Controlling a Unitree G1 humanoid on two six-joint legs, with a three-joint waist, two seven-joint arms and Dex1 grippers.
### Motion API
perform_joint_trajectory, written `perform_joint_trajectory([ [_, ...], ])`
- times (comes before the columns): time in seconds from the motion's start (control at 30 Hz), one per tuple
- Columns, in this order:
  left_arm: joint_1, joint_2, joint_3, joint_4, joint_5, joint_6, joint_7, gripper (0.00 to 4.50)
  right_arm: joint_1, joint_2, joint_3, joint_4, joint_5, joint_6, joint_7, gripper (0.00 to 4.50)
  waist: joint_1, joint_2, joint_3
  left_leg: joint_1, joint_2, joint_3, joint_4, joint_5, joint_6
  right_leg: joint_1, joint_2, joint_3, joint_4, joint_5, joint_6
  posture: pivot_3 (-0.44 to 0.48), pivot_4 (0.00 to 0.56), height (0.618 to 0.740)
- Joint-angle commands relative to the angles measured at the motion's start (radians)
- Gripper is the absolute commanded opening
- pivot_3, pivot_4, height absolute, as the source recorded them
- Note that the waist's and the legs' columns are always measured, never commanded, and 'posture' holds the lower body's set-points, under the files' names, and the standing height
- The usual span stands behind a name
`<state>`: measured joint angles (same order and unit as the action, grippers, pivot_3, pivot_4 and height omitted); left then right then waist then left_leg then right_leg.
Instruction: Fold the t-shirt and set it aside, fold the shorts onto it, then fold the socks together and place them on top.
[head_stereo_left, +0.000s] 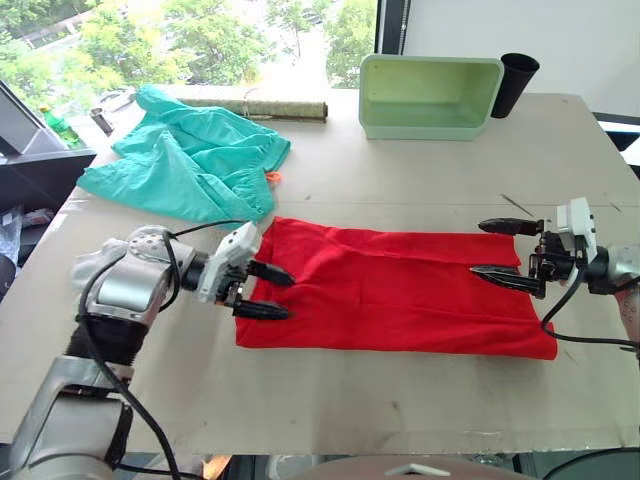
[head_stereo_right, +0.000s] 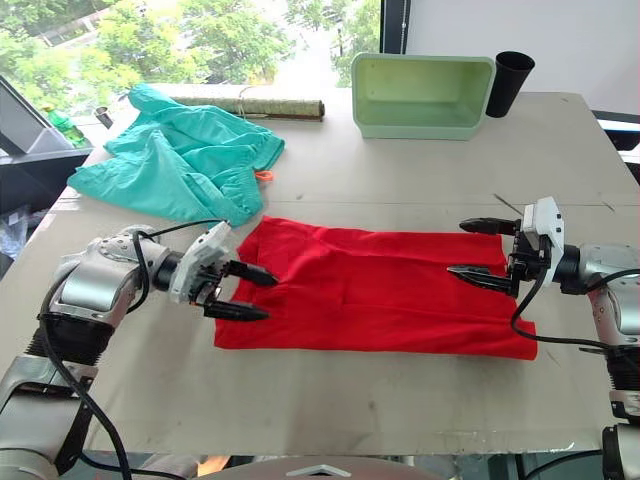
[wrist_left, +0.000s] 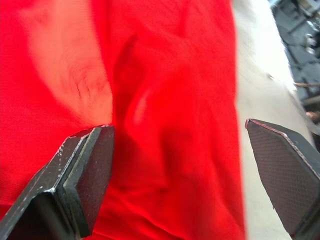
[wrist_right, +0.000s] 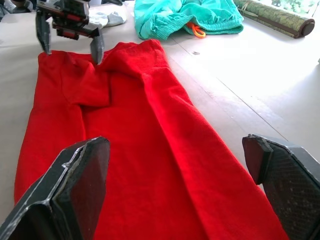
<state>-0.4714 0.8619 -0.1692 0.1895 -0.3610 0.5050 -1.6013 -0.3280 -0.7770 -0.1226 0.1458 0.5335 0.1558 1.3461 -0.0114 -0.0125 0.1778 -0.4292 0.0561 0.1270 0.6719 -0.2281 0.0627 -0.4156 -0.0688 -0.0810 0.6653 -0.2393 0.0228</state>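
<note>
T-shirt: the t-shirt (head_stereo_left: 400, 290) is lying across the middle of the bench (head_stereo_left: 400, 400) as a long red band, seemingly already folded lengthwise.
Left claw: the left claw (head_stereo_left: 268, 291) is hovering spread at the band's left end, probably lining up to pinch it.
Right claw: the right claw (head_stereo_left: 497, 248) is waiting spread at the opposite end, holding nothing, likely so both ends lift together.
Shorts: the shorts (head_stereo_left: 190, 160) are sitting bunched at the far left, just beyond the shirt, awaiting their turn.
Socks: the socks (wrist_right: 107, 19) are resting near the left arm.
</note>
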Motion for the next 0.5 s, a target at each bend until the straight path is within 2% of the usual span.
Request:
perform_joint_trajectory([
  [0.03,-0.003,0.04,-0.017,-0.023,-0.029,-0.018,-0.013,4.48,-0.008,0.003,-0.026,-0.024,0.013,-0.005,0.005,4.5,0.001,0.0,0.0,0.0,0.0,0.0,0.0,0.0,0.0,0.0,0.0,0.0,0.0,0.0,0.0,0.0,0.15,0.74],
  [0.23,-0.023,0.065,-0.02,0.032,-0.059,-0.065,-0.013,4.48,-0.007,0.009,-0.022,-0.024,0.005,-0.011,0.0,4.5,0.001,0.0,0.0,0.0,0.0,0.0,0.0,0.0,0.0,0.0,0.0,-0.001,0.0,0.0,0.0,0.0,0.15,0.74],
  [0.4,-0.156,0.0,0.036,0.136,-0.073,-0.063,-0.012,4.48,0.001,-0.028,0.006,0.001,-0.113,-0.015,-0.08,4.5,0.01,0.0,0.0,-0.002,-0.001,-0.001,0.001,0.0,0.0,0.0,0.003,-0.002,0.0,0.0,0.0,0.0,0.15,0.74],
  [0.5,-0.27,-0.051,0.027,0.257,-0.004,-0.136,0.026,4.48,-0.036,-0.046,0.027,0.056,-0.16,-0.013,-0.087,4.5,0.013,0.0,0.0,-0.002,-0.001,-0.001,0.002,0.0,0.0,0.0,0.003,-0.002,0.0,0.0,0.0,0.0,0.15,0.74],
])
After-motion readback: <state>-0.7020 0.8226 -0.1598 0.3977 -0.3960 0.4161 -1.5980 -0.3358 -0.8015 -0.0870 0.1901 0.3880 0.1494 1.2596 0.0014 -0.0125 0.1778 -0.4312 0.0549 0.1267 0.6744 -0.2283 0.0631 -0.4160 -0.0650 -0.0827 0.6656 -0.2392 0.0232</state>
